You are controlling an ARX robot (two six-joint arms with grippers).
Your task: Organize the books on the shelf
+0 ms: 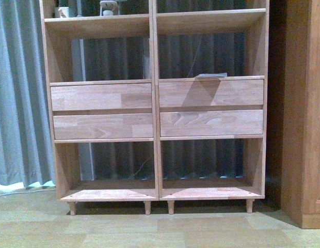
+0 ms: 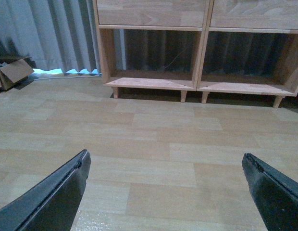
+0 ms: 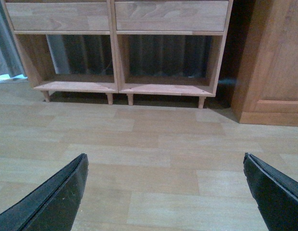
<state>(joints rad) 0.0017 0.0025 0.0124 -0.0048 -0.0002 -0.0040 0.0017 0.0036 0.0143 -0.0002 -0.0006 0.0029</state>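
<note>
Front view shows the shelf [image 1: 155, 155]: smooth pale wood with square holes, four flat drawers and short round legs. It stands on the plank floor [image 1: 149, 230]. A thin pale thing [image 1: 211, 76] lies flat above the right drawers. Over the floor, the left gripper [image 2: 163, 192] and the right gripper [image 3: 163, 192] spread their black fingers wide, holding nothing.

Before me the shelf [image 1: 155, 103] stands on the plank floor [image 1: 149, 227]; a thin pale thing [image 1: 210, 76] lies flat atop its right-hand drawers [image 1: 211, 108]
</note>
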